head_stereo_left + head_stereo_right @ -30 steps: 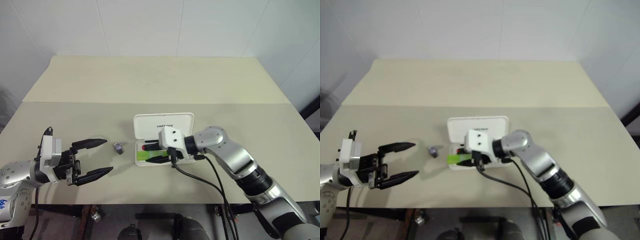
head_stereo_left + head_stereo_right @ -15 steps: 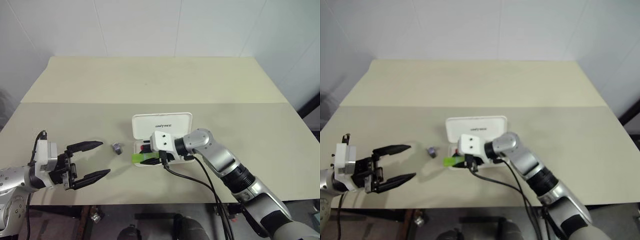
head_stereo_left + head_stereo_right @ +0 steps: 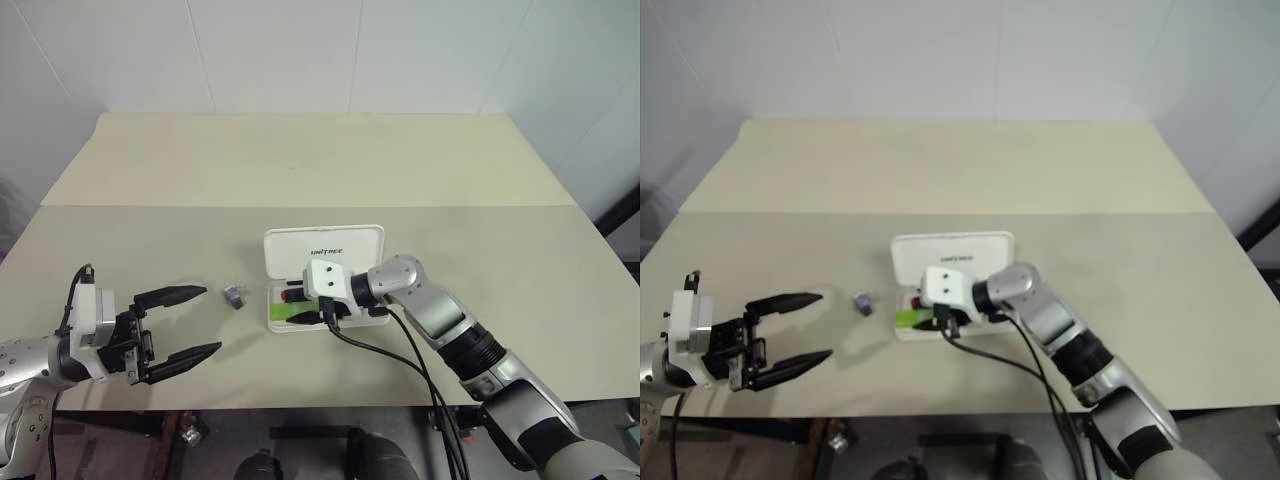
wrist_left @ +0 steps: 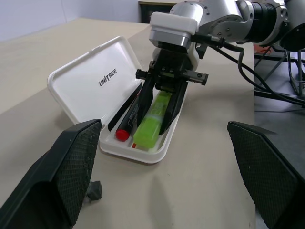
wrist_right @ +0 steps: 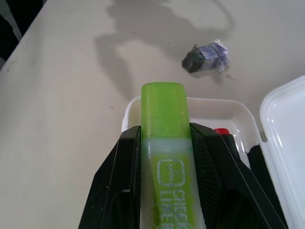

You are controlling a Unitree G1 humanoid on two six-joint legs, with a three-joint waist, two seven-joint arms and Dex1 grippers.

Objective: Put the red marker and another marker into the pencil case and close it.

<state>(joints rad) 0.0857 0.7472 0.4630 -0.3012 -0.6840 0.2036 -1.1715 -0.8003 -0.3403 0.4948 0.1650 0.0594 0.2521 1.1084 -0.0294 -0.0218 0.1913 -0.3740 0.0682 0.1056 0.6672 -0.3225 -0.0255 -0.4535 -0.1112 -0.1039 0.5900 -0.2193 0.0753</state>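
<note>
The right arm reaches in low across the bench (image 3: 150, 180), its right end effector (image 4: 164, 114) clamped on the lime-green marker (image 4: 152, 121), which now lies lower in the open pencil case (image 3: 325, 248), beside the red marker (image 4: 129, 119); half a second ago its tip poked over the case's left rim. The left end effector (image 3: 185, 322) hovers wide open, well left, near a small grey block (image 3: 235, 296).
</note>
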